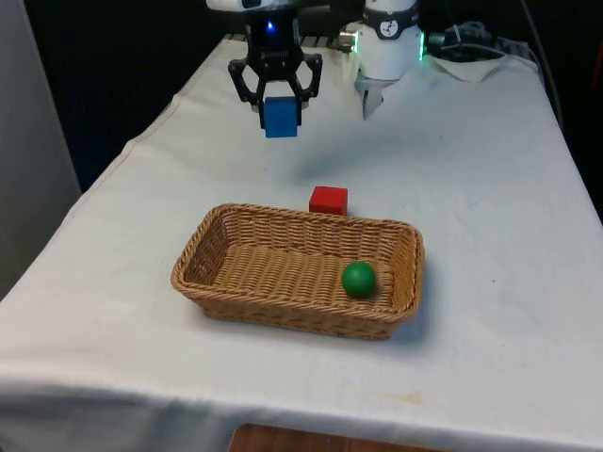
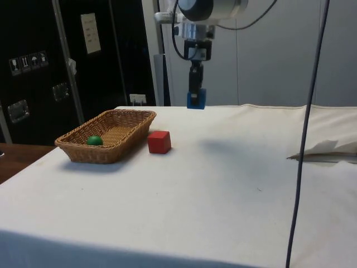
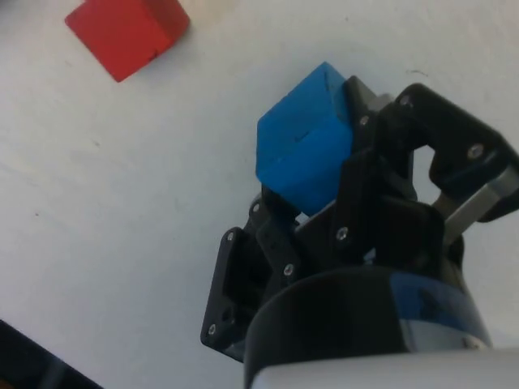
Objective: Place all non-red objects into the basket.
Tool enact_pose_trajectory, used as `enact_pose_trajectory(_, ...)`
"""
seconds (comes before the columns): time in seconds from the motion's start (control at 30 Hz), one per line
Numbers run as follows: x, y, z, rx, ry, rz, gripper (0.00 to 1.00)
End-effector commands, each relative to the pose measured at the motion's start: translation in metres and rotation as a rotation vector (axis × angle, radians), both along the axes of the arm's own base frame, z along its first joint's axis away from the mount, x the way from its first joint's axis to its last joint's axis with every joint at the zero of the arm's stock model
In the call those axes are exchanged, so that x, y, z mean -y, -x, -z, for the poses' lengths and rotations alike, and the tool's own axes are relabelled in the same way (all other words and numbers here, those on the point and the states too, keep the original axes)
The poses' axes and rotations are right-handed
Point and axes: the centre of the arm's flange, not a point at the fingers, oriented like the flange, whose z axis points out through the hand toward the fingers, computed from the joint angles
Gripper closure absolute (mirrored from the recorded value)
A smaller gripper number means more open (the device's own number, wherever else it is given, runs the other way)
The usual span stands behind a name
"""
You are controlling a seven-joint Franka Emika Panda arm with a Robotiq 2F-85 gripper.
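Observation:
My gripper (image 1: 280,111) hangs well above the table, shut on a blue cube (image 1: 281,118) that shows between the black fingers in the side view (image 2: 196,99) and the wrist view (image 3: 304,154). A wicker basket (image 1: 236,282) lies nearer the camera in the front view, with a green ball (image 1: 359,279) resting in its end toward the front view's right. A red cube (image 1: 328,200) sits on the cloth just behind the basket's far rim; the side view has the red cube (image 2: 159,142) beside the basket (image 2: 120,137). The gripper is beyond the red cube (image 3: 126,32), away from the basket.
Crumpled white paper (image 1: 471,66) lies near the robot base at the front view's right. The white cloth (image 1: 490,235) is bare to the right of the basket. A cable (image 2: 304,134) hangs down in the side view.

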Motion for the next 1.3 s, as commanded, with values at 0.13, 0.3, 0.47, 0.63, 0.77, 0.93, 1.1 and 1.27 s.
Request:
enact_pose_trajectory(0.13, -0.001, -0.015, -0.016, 0.007, -0.007, -0.007, 0.97)
enact_pose_trajectory(0.3, -0.004, -0.032, -0.031, 0.006, -0.008, -0.008, 0.97)
enact_pose_trajectory(0.47, -0.006, -0.048, -0.043, 0.008, -0.011, -0.012, 0.97)
enact_pose_trajectory(0.63, -0.005, -0.063, -0.054, 0.004, -0.007, -0.014, 0.97)
enact_pose_trajectory(0.77, -0.005, -0.075, -0.062, 0.002, -0.001, -0.016, 0.97)
enact_pose_trajectory(0.93, -0.006, -0.093, -0.073, -0.003, 0.006, -0.021, 0.97)
enact_pose_trajectory(1.1, -0.008, -0.105, -0.081, -0.005, 0.008, -0.023, 0.97)
enact_pose_trajectory(1.27, -0.009, -0.117, -0.086, 0.003, 0.016, -0.029, 0.97)
